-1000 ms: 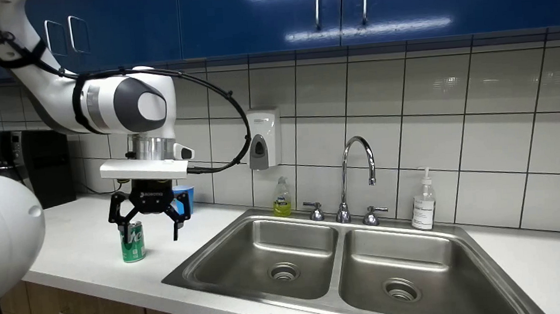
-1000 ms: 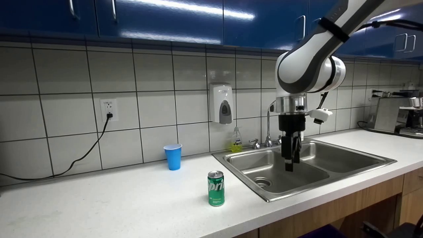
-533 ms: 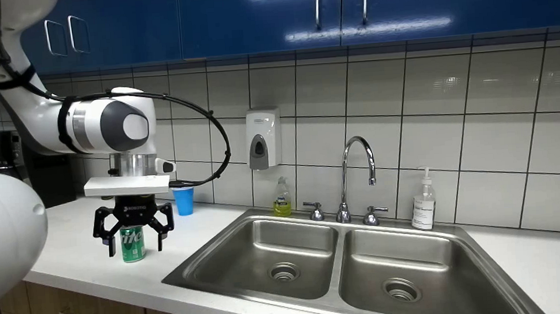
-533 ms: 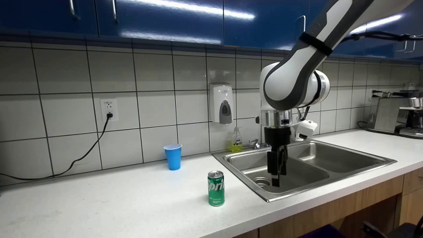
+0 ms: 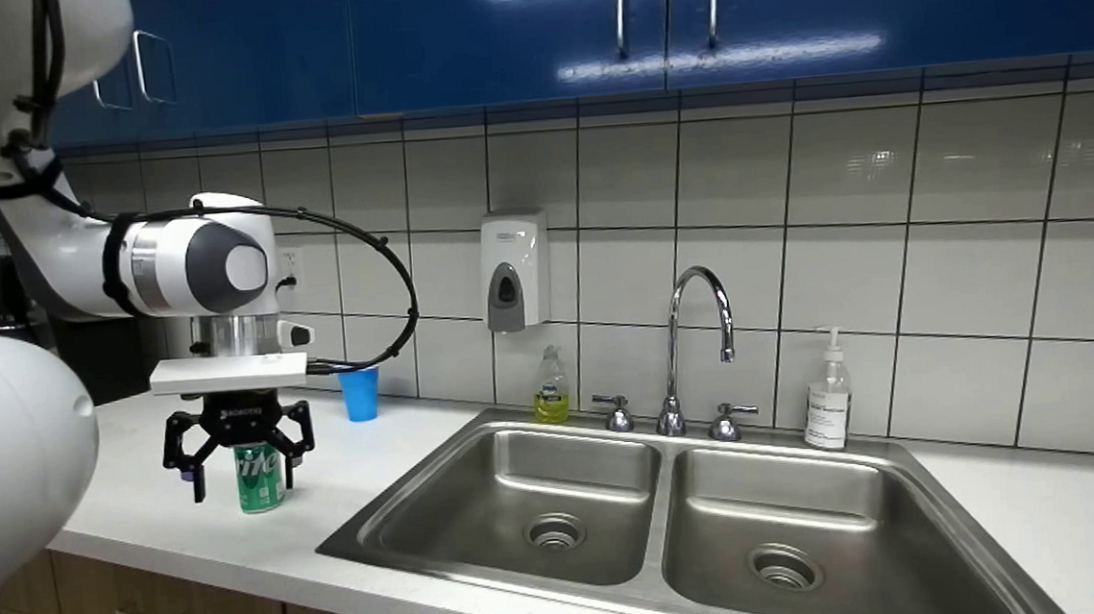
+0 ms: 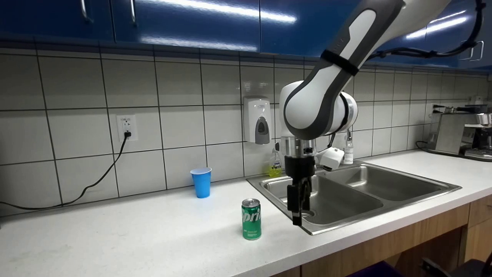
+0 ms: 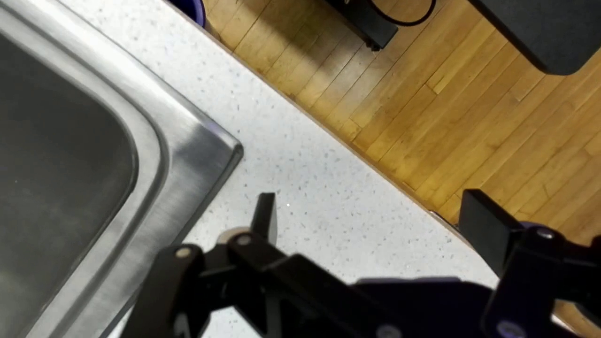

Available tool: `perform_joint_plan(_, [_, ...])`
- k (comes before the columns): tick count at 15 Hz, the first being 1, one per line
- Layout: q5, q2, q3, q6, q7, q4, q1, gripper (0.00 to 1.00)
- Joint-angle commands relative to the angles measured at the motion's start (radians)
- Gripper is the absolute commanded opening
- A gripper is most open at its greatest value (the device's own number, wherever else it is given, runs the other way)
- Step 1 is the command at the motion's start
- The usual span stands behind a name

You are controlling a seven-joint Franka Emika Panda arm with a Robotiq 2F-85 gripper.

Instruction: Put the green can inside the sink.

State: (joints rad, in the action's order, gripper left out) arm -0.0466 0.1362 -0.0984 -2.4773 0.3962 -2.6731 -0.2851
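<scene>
Farthest left in an exterior view, the blue cup [image 6: 201,183] stands near the back edge of the tabletop [image 6: 115,238]; it looks light, so a wide swing of the arm [image 6: 326,84] could topple it, though that seems unlikely. Next comes the green can [image 6: 251,219], upright and nearer the front edge. If the fingertips travel sideways below its top, they could tip it, and it might roll off that edge. To its right hangs the end effector [image 6: 300,216], released and gripping nothing. Coming down here could land a finger on the rim of the sink [image 6: 277,201], or leave the grasp empty, because it does not look lined up with the can.

At the left of an exterior view the fingers [image 5: 198,484] seem to flank the can, a likely trap in judging depth; in an exterior view a clear gap separates the can [image 6: 251,219] from them. Farther right, an exterior view shows both drains [image 5: 555,533], neither of which appears in the wrist view. That wrist view shows, left to right, the sink's front corner, a strip of tabletop between wide-spread fingers, then the floor [image 7: 422,141] beyond the front edge; the can cannot be made out there.
</scene>
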Motion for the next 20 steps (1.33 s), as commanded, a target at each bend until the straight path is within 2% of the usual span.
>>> perform_joint_plan(1, [-0.019, -0.088, -0.032, -0.010, -0.019, 0.091, 0.014, 1.00])
perform_joint_plan(13, [-0.009, -0.212, -0.122, 0.013, -0.061, 0.240, 0.013, 1.00])
perform_joint_plan(20, [0.002, -0.259, -0.132, -0.004, -0.061, 0.299, 0.021, 1.00])
